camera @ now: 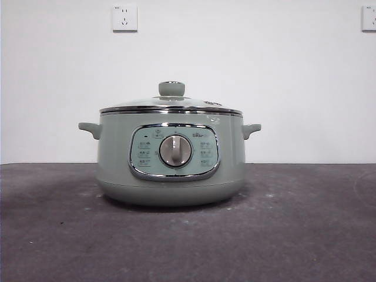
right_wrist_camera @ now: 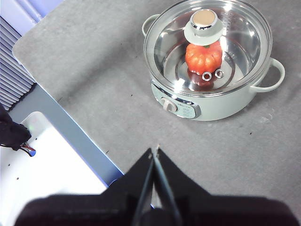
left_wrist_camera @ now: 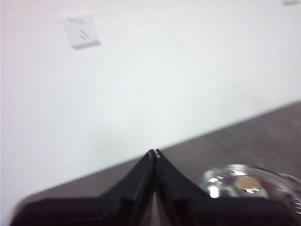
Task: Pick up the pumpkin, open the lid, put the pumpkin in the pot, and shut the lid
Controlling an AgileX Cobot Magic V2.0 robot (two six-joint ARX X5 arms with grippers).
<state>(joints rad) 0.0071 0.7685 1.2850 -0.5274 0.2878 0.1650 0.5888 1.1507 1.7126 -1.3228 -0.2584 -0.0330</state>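
**A:** Looks wrapped up. The lid (right_wrist_camera: 207,47) sits flush on the pot (camera: 170,158), and the pumpkin (right_wrist_camera: 203,56) is inside on the steel floor, probably why both arms hang clear.

**B:** Only the right wrist view shows that, though. The front view just gives the pot on the counter (camera: 305,229), no pumpkin visible.

**A:** Right gripper (right_wrist_camera: 155,149) is high and well apart, jaws pressed together on nothing. Left gripper (left_wrist_camera: 154,152) likewise, near the lid's edge.

Table: my grey, faintly speckled table (camera: 53,235) carried one thing.
On it: the pot (camera: 170,155) sat upright, lidded, mid-table.
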